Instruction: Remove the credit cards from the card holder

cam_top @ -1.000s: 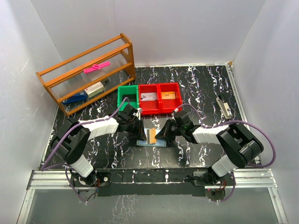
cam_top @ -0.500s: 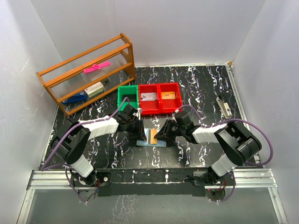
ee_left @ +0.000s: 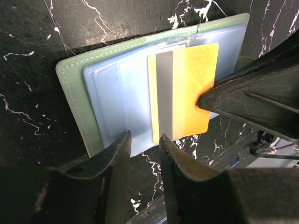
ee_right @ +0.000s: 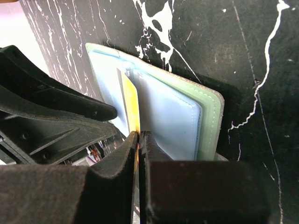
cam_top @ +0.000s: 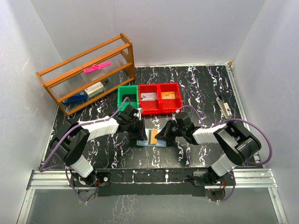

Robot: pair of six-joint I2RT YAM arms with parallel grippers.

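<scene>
Right gripper (ee_right: 139, 135) is clamped on one edge of the yellow credit card (ee_left: 189, 88), having crept a touch closer to the card holder (ee_left: 72, 93) over the last second (a fresh bite, by the look of it). That card has barely shifted: it is tilted up from the open holder's blue sleeves (ee_left: 133, 102). Left gripper (ee_left: 145, 144) straddles the holder's near edge, jaws slightly apart, clasping nothing. I judge the pull-out has only just begun.

No legible text, yellow card (ee_left: 187, 93) shows none, white box (cam_top: 95, 88) print blurred
</scene>
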